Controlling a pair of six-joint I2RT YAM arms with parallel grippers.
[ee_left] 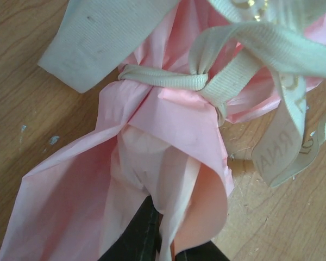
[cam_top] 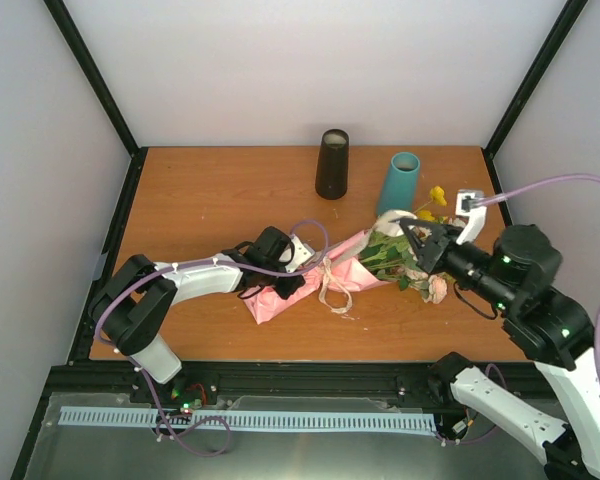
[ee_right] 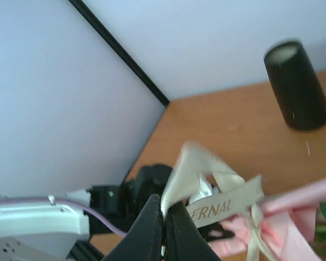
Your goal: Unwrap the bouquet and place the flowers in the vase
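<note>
Two grips are on. The left gripper [ee_left: 165,244] has its fingers pressed together on the tail of the pink paper [ee_left: 168,119]. The right gripper [ee_right: 165,228] is pinching a loose end of the ribbon [ee_right: 223,204].

The bouquet [cam_top: 350,265] lies on its side on the table [cam_top: 210,190], its paper tail in the left fingers and the right fingers high above it.

Step in hand, as I read it: untie the ribbon. The knot [ee_left: 168,80] is cinched tight round the paper neck, just ahead of the left fingertips.

Doing it well:
- The left gripper only anchors, pinning the tail low.
- The right gripper draws the ribbon end along its own line, away from the knot, slow and steady.
- Don't pull upward, since that likely drags the whole bunch.
- If the knot tightens instead of slipping, stop and take the other end.

The flowers [cam_top: 395,255] sit beyond the knot from the left fingers, far below the right fingertips.
</note>
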